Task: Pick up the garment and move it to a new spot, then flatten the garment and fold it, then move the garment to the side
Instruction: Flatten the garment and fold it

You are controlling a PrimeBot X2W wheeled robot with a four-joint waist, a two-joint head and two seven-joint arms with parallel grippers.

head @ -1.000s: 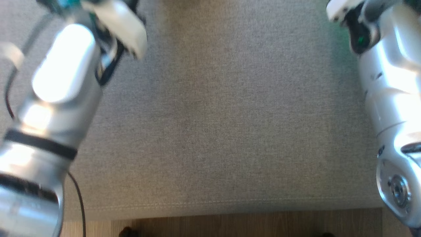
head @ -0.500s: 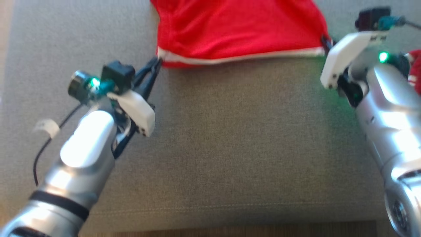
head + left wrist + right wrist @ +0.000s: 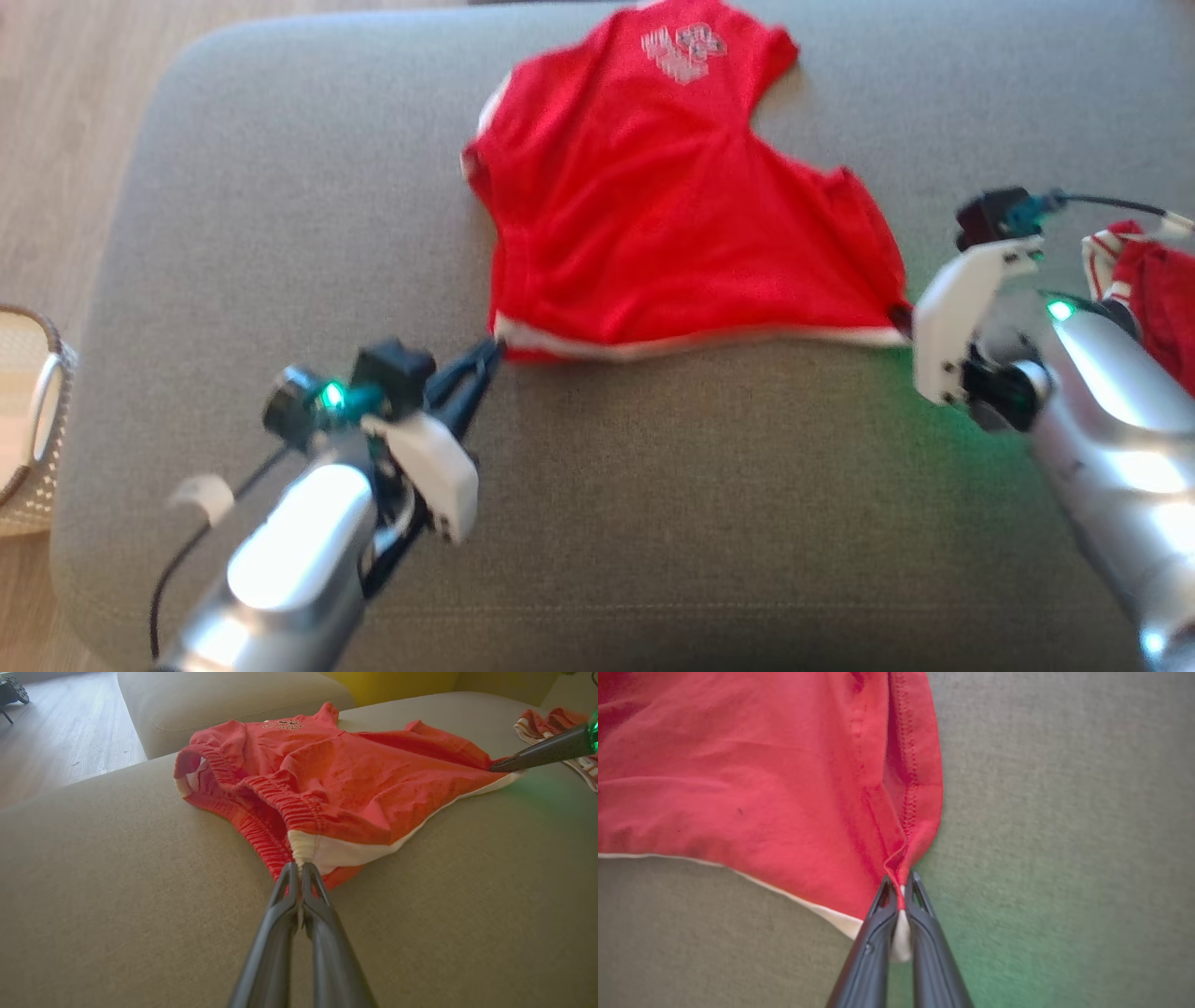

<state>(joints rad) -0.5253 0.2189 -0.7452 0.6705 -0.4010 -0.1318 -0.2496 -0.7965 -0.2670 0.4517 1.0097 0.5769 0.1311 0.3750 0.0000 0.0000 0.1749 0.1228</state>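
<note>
**Pulled taut from both corners**

A grey cushion (image 3: 653, 541) lay beneath the left pincer (image 3: 490, 351) and the right pincer (image 3: 902, 317). The red garment (image 3: 653, 224) was spread on it ahead of both sets of fingertips. Its white-edged hem was stretched between them, and its printed end lay farthest from them. A pale basket (image 3: 37, 392) sat well out beyond the left pincer, off the cushion. A second red cloth (image 3: 1153, 289) lay bunched just outside the right pincer. The left pincer was clamped tight on the hem's gathered corner, and the right pincer was pinched closed on the opposite corner.
</note>
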